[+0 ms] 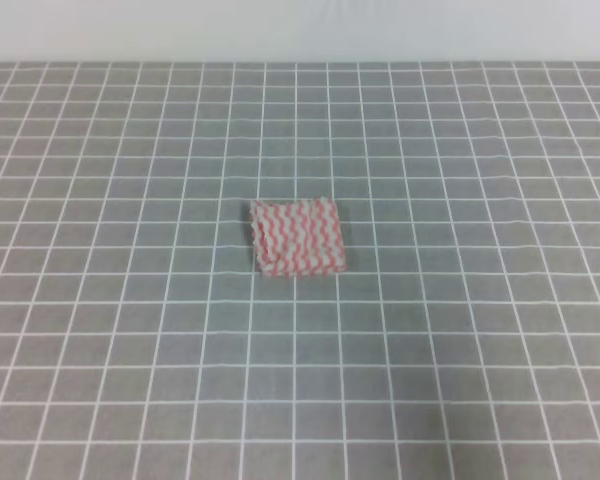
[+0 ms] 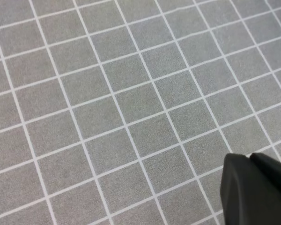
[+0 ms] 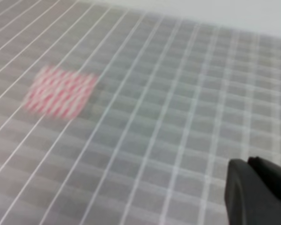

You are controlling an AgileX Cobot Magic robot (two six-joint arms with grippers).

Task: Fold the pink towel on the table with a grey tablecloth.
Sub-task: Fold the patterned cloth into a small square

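One towel [image 1: 297, 237] lay folded into a small, roughly square pad near the middle of the tablecloth [image 1: 460, 340] in the high view, its pink-and-white zigzag stripes facing up and its left edge slightly ragged; neither arm nor gripper appeared in that view, and a pale wall [image 1: 300, 28] ran along the far edge of the table [image 1: 80, 70]. From the left wrist camera, only a dark part of the left gripper [image 2: 253, 190] showed at the lower right corner, above plain grey grid cloth [image 2: 107, 103], with no towel near it; whether its jaws were parted or together could not be told. From the right wrist camera, the picture was blurred; a dark piece of the right gripper [image 3: 257, 190] sat at the lower right corner, and the towel [image 3: 60, 91] lay well apart from it, ahead and far to its left, flat on the cloth [image 3: 178, 131]. That gripper held nothing that could be seen, and its jaw state could not be told either.
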